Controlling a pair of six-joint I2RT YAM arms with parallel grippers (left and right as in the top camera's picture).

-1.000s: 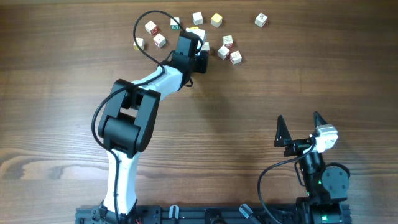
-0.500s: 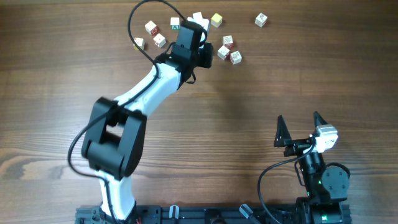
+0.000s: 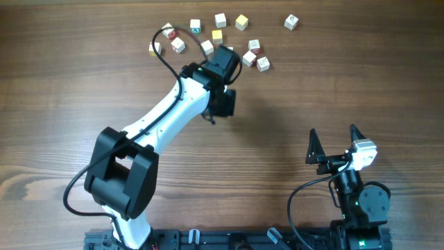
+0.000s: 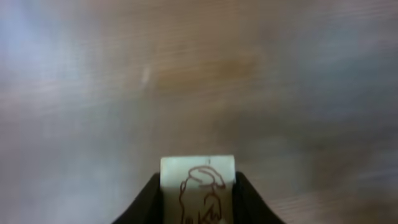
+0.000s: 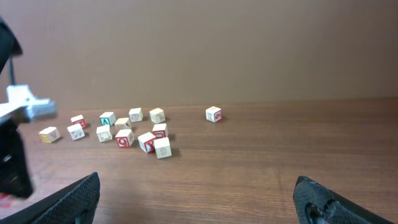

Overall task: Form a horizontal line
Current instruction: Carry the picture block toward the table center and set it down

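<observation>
L arm (image 3: 166,114): white links, bulky blk joint housings (image 3: 123,182), thin blk cable (image 3: 157,55) nr wrist. R arm (image 3: 361,201): compact, all blk, w/ white cam block (image 3: 363,151); R gripper (image 3: 332,130) has blk pointed fingers (image 3: 314,148); blk base cable (image 3: 294,198).

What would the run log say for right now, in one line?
left tool: shut on cube | right tool: open | other cubes: scattered | line: not yet formed
</observation>
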